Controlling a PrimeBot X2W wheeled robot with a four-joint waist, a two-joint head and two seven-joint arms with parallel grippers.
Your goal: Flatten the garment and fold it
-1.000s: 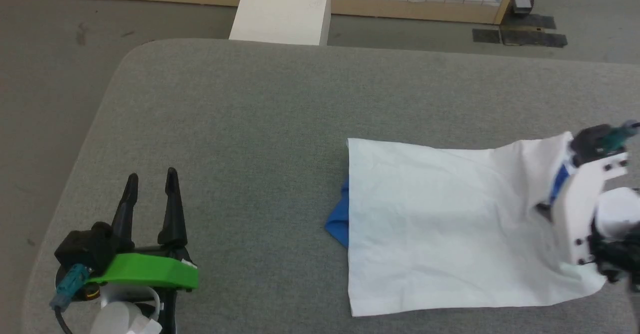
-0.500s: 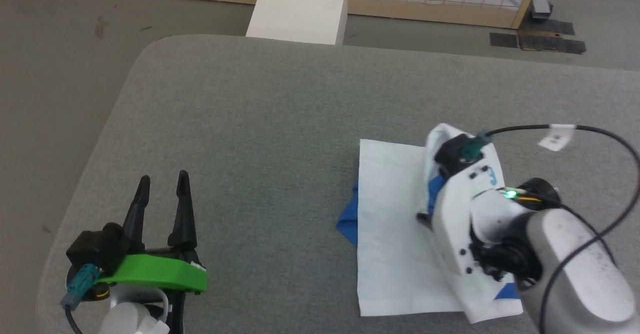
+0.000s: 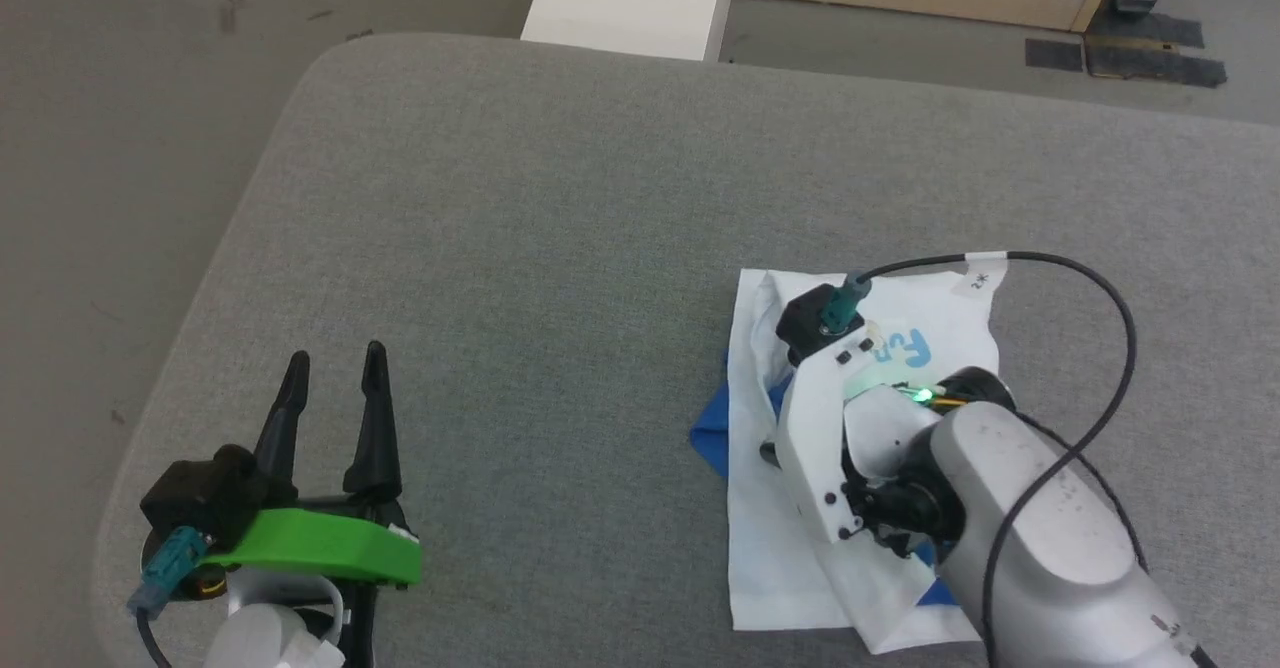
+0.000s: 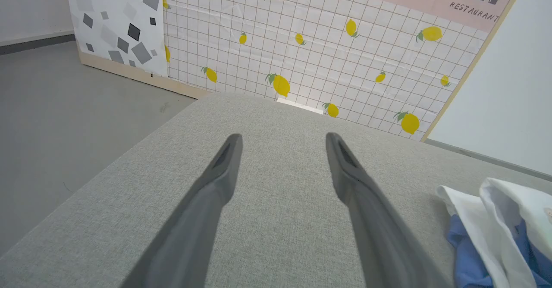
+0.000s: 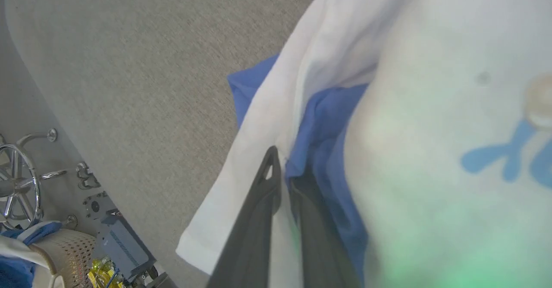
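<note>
**Head view.** Showed the garment lying on the right half of the grey table, doubled over into a rough rectangle, with blue lettering facing up and a blue sleeve poking out at its left edge. Showed the right arm bent down over the cloth, fingers hidden there. Showed the left gripper at the lower left, well apart from the cloth, fingers spread and empty.

**Left wrist view.** Looked along the two parted fingers above bare table. Caught white and blue folds at the lower right edge, with a lemon-patterned wall behind.

**Right wrist view.** Showed the right gripper clenched on a white layer of the garment, with blue fabric just beside the fingertips. Caught a woven basket past the table edge, at the lower left.
</note>
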